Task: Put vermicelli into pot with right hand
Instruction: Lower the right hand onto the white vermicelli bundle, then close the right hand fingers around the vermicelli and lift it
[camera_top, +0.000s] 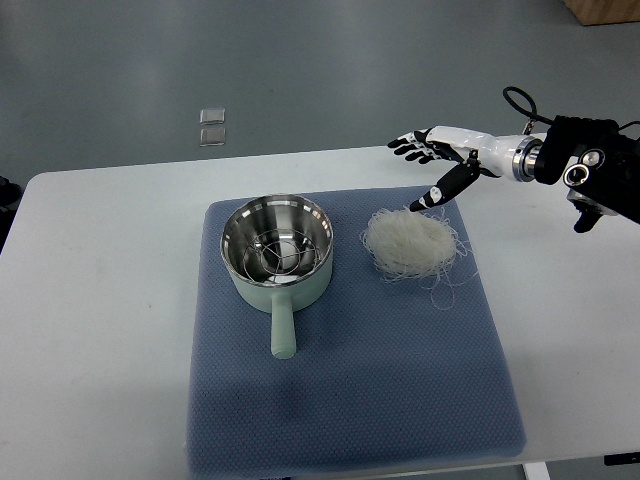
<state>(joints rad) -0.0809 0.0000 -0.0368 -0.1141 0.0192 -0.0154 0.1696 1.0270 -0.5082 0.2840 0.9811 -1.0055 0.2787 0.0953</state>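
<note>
Right hand (432, 160) comes in from the right edge, fingers spread & relaxed, holding nothing. It hovers over the far-right corner of the blue mat (350, 400), thumb tip pointing down toward the vermicelli (408, 243). The vermicelli sits as a loose, roundish nest on the mat, just below & slightly left of the hand in the picture, w/ no clear long axis & stray strands trailing off its near-right side. Pot (277, 252) stands left of the nest, close but apart, handle pointing toward the robot. Inside it only a wire rack shows; no noodles yet. Left hand isn't visible, so the right is the one near. Next move likely calls for a short reach down & left
</note>
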